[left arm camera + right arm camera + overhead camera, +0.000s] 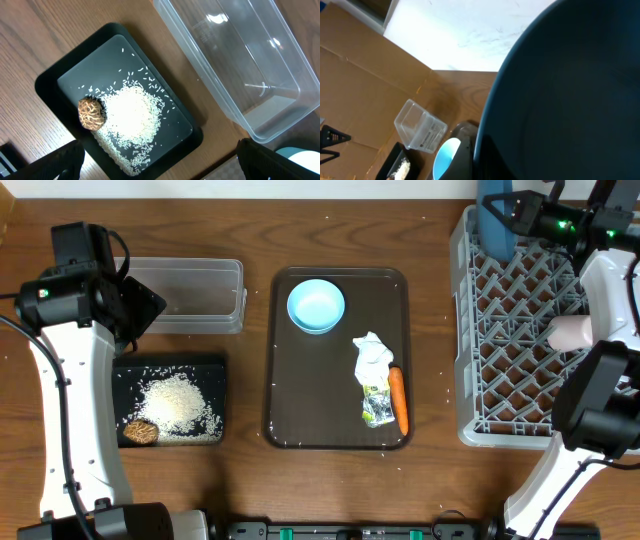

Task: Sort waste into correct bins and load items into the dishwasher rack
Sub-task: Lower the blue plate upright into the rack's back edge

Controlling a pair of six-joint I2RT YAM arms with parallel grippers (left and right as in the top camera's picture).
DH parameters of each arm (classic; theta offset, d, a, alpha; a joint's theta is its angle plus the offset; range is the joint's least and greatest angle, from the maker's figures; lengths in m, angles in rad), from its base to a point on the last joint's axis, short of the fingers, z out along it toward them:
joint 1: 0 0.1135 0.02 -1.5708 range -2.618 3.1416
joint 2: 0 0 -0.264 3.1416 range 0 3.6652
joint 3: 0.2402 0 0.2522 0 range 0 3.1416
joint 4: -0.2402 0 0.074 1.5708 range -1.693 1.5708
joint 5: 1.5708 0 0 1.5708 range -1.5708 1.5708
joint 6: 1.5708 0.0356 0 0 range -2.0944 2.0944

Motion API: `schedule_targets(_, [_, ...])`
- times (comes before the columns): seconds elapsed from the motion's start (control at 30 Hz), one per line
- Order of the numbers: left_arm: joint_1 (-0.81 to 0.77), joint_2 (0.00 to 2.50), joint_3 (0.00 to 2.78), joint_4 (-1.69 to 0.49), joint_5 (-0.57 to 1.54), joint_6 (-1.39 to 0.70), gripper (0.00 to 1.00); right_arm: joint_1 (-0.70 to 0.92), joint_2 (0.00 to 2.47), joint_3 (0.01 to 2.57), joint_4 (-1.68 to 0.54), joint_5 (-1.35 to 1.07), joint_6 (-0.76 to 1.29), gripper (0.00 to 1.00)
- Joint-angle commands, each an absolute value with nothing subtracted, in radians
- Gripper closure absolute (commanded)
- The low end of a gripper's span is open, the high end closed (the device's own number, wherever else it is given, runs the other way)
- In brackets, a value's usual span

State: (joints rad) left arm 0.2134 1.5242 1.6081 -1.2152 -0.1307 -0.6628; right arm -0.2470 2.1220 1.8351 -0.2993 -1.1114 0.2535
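My right gripper [503, 218] is shut on the rim of the large dark-blue plate [494, 228], which stands on edge over the far-left corner of the grey dishwasher rack [520, 340]. The plate [570, 90] fills most of the right wrist view. A whitish-pink cup [572, 332] lies in the rack. My left gripper [150, 305] hangs open over the near-left end of the clear tub [190, 295], its fingers [55, 162] wide apart above the black tray [65, 75]. White rice [131, 120] and a brown lump [91, 112] lie in that tray. The pale-blue bowl [316, 305], wrapper [372, 360] and carrot [398, 400] rest on the brown serving tray.
The brown serving tray [290, 380] sits mid-table between the bins and the rack. The clear tub [240, 65] holds nothing. Stray rice grains dot the wood around the trays. The right arm's white link [610, 290] reaches over the rack.
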Motion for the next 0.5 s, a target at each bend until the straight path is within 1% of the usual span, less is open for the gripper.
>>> schedule_targets(0.0, [0.216, 1.509, 1.621, -1.219, -0.14, -0.678, 0.02, -0.266, 2.125, 1.845, -0.303, -1.137, 0.285, 0.99])
schedule_targets(0.27, [0.216, 1.509, 1.621, -1.219, -0.14, -0.679, 0.02, -0.323, 2.124, 1.845, -0.372, -1.109, 0.3, 0.99])
schedule_targets(0.47, [0.216, 1.509, 1.621, -1.219, -0.14, -0.679, 0.02, -0.339, 2.106, 1.845, -0.454, -0.993, 0.294, 0.97])
